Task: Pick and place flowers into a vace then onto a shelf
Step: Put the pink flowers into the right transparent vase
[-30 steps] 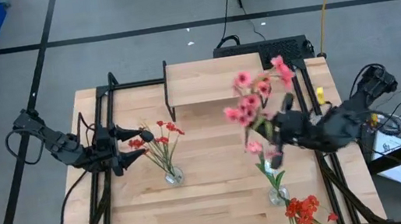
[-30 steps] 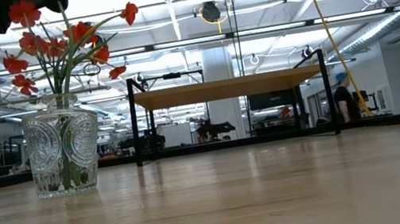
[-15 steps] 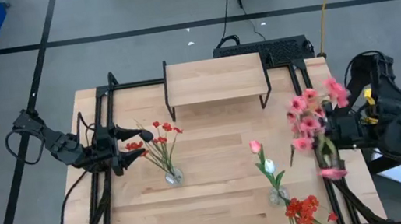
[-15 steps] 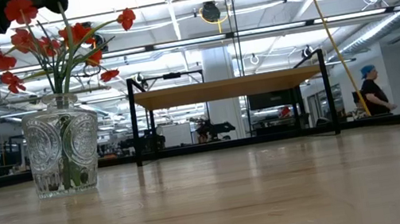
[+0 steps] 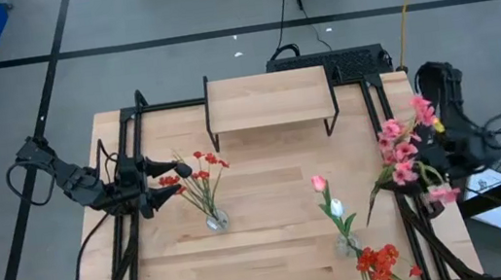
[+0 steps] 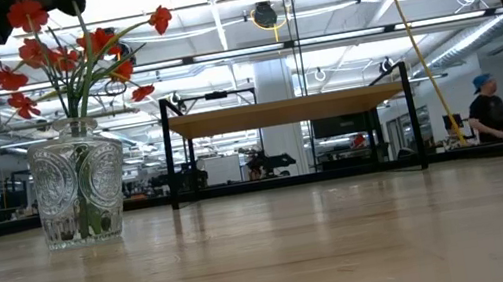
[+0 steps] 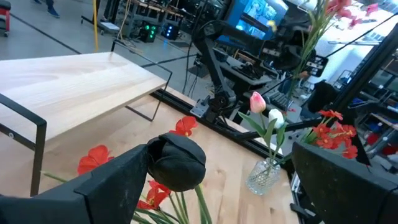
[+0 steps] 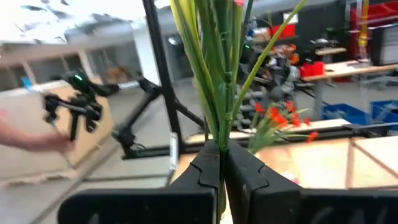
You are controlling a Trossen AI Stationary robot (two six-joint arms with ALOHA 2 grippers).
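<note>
My right gripper (image 5: 417, 177) (image 8: 221, 160) is shut on a bunch of pink flowers (image 5: 401, 146) above the table's right edge. My left gripper (image 5: 174, 181) (image 7: 242, 186) is open at the table's left, with its fingers on either side of the outer blossoms of the red flowers (image 5: 199, 170). These stand in a glass vase (image 5: 216, 221) (image 6: 81, 193). A second vase (image 5: 347, 243) near the front holds a pink bud (image 5: 318, 182) and a white bud (image 5: 336, 207). The shelf (image 5: 269, 98) (image 6: 287, 110) stands on its legs at the table's far middle. My right gripper pinches the bunch's green stems (image 8: 219, 134) together between its two fingers, which lie across the stems. The bunch is lifted clear of the table, with the blossoms toward the far right and the stem ends (image 5: 372, 213) slanting toward the table's near middle. My left gripper: I cannot tell whether its fingers touch the red blossoms (image 7: 180, 126).
More red flowers (image 5: 378, 264) lie at the near edge beside the bud vase. Black frame rails (image 5: 125, 158) run along both sides of the table. A person (image 6: 490, 113) walks in the room beyond. Bare wood lies between the vases and the shelf.
My right gripper has carried the pink bunch from over the table's middle, near the bud vase, toward the table's right edge. It has turned on the way, so the blossoms now point to the far right. The bunch stays clear of the table.
</note>
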